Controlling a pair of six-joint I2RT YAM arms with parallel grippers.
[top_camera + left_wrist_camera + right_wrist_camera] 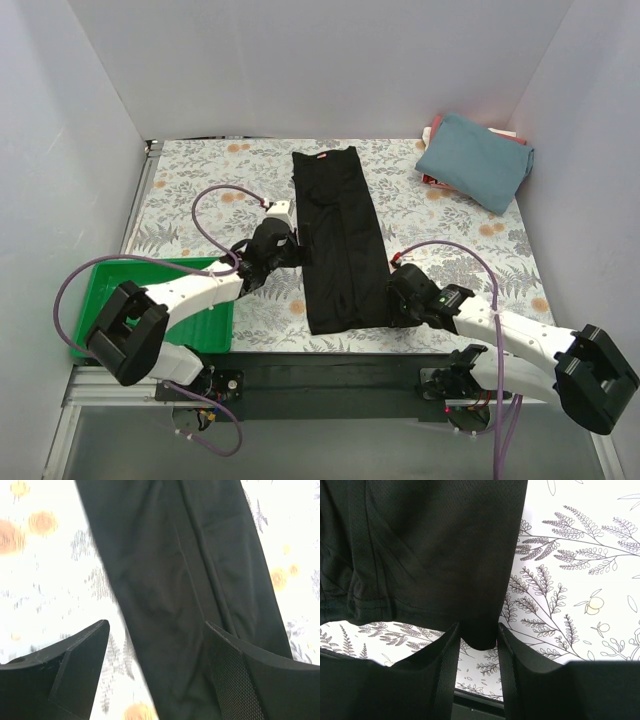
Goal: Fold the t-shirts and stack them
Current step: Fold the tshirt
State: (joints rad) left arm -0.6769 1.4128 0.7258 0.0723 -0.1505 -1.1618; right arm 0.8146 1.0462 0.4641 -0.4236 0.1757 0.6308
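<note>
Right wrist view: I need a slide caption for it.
Right claw straddles a hem corner of the black t-shirt above the floral table.

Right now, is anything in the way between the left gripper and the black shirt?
No, nothing visible. The open left gripper hangs right at the edge of the black shirt, jaws either side of that edge, above the flowery table cover.

Red shirts (433, 128) mostly hidden under teal shirt (476, 160) (only edges show); count unclear.
</note>
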